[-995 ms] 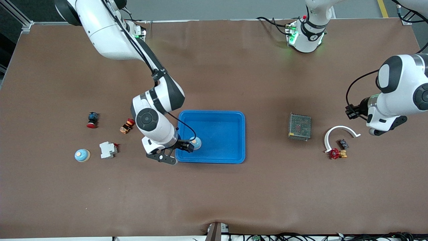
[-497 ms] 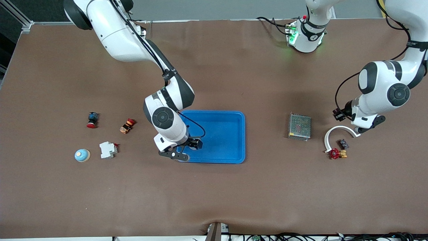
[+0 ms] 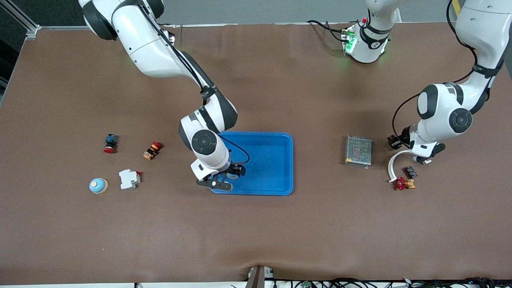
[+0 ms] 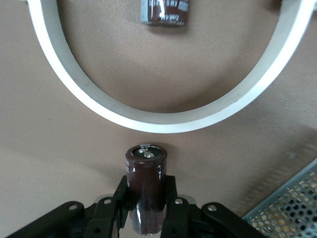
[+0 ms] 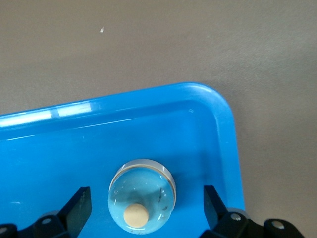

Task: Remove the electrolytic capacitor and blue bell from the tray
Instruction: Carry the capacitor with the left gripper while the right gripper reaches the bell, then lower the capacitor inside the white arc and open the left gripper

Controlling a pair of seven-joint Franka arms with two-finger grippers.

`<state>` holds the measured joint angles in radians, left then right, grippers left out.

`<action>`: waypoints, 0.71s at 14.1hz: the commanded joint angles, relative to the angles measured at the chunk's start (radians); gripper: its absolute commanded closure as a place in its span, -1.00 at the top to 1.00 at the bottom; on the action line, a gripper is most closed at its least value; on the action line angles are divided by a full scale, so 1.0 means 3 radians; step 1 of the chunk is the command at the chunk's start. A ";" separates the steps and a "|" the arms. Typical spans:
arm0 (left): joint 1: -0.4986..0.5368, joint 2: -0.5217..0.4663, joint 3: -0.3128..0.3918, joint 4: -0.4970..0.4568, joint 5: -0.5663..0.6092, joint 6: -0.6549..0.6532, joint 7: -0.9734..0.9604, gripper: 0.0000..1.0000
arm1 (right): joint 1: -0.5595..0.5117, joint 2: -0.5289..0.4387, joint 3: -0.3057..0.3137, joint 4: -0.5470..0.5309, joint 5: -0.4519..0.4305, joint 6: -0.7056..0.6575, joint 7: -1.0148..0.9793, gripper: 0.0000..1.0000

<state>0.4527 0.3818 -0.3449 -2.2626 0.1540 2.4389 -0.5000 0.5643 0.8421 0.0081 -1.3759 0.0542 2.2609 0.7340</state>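
Right wrist view shows the right gripper (image 5: 143,218) spread wide around the small blue dome bell (image 5: 142,195) in the bright-blue plastic tray (image 5: 225,139)'s corner; closing off-centre risks the dome slipping out. The left gripper (image 4: 147,210) clamps the dark brown cylindrical electrolytic capacitor (image 4: 146,186) just beside a white curved plastic arc (image 4: 163,119); released upright, it might topple.

The right gripper (image 3: 231,175) hangs over the tray (image 3: 272,160), at its corner nearest the camera and the right arm's end. The left gripper (image 3: 412,154) hangs next to the white curved piece (image 3: 394,162), beside the mesh box (image 3: 358,151).
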 commanded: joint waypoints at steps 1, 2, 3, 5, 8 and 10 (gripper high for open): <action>0.0066 -0.0010 -0.0011 -0.0031 0.0049 0.0046 0.0046 -0.14 | 0.0062 0.0102 -0.0032 0.0112 -0.0058 0.0026 0.0074 1.00; 0.0066 -0.0010 -0.0011 -0.0031 0.0049 0.0046 0.0046 0.84 | 0.0072 0.0118 -0.0032 0.0112 -0.0058 0.0026 0.0079 1.00; 0.0066 -0.0020 -0.0016 -0.0026 0.0049 0.0036 0.0010 1.00 | 0.0072 0.0128 -0.0032 0.0112 -0.0058 0.0031 0.0079 1.00; 0.0066 -0.0081 -0.0016 -0.0005 0.0049 0.0000 0.0005 1.00 | 0.0077 0.0143 -0.0032 0.0112 -0.0063 0.0031 0.0079 1.00; 0.0056 -0.0219 -0.0052 0.0229 0.0054 -0.0259 0.0010 1.00 | 0.0118 0.0179 -0.0032 0.0092 -0.0063 0.0149 0.0079 1.00; 0.0030 -0.0204 -0.0087 0.0652 0.0054 -0.0622 0.0025 1.00 | 0.0113 0.0200 -0.0032 0.0092 -0.0063 0.0149 0.0079 1.00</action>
<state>0.4620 0.3399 -0.3549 -2.1688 0.1545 2.3605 -0.4998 0.5852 0.8821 0.0081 -1.3724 0.0530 2.3031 0.7344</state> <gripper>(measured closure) 0.000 0.000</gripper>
